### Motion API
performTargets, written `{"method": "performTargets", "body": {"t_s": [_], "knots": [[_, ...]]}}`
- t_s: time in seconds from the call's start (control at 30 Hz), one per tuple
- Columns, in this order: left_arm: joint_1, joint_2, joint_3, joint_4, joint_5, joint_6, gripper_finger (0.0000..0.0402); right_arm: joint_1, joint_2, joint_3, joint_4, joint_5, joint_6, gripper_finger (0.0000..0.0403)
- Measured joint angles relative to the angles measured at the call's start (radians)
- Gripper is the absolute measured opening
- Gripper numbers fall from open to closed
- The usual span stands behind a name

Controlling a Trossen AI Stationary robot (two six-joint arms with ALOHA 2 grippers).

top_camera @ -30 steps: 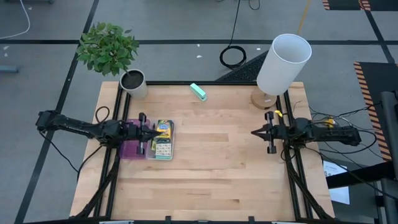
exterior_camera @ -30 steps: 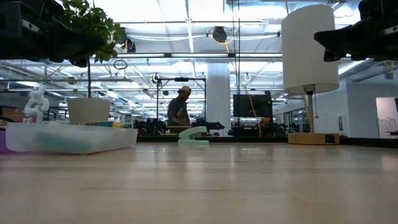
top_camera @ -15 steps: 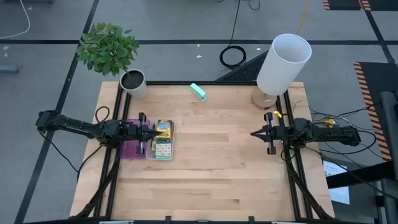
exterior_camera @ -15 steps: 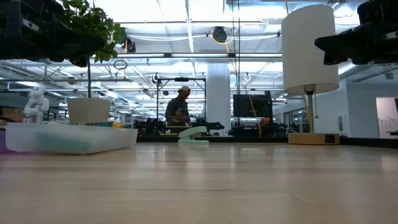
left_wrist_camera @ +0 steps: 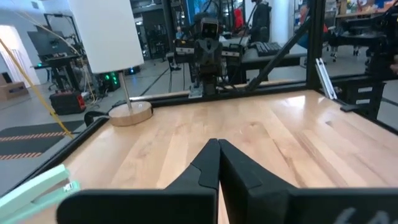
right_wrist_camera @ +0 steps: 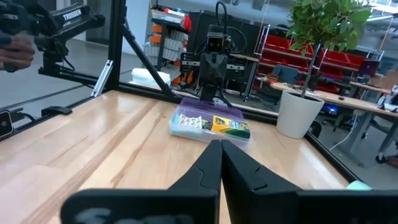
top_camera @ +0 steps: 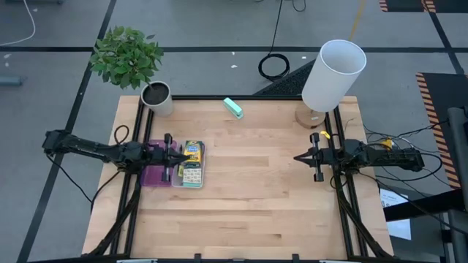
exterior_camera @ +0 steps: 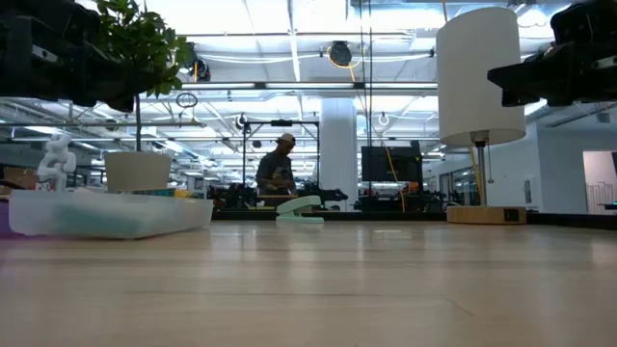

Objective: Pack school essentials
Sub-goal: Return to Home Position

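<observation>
A purple-and-clear flat case (top_camera: pixel 170 165) lies open on the table's left part. In it lie a yellow-green crayon box (top_camera: pixel 192 151) and a patterned square pad (top_camera: pixel 191 174); the right wrist view shows the case (right_wrist_camera: pixel 211 126) with both inside. My left gripper (top_camera: pixel 182 155) hangs shut above the case, well clear of it, with nothing between its fingers (left_wrist_camera: pixel 217 147). My right gripper (top_camera: pixel 295 156) is shut and empty at the table's right part, up in the air and pointing toward the case (right_wrist_camera: pixel 221 147). Scissors, pen and pencils do not show.
A teal stapler (top_camera: pixel 233 107) lies near the far edge. A white lamp (top_camera: pixel 333 73) stands on its wooden base at the far right corner, a potted plant (top_camera: pixel 156 95) at the far left. The table's middle and near part (top_camera: pixel 248 204) are bare wood.
My right gripper has sunk a little toward the table, still shut. The case and what lies in it have kept still.
</observation>
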Motion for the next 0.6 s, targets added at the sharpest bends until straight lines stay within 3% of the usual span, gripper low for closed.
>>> {"method": "performTargets", "body": {"t_s": [0.6], "knots": [[0.000,-0.275,0.000,-0.188,0.044,0.079,0.0002,0.000,0.000,0.000,0.001,0.000,-0.005,0.0000]]}}
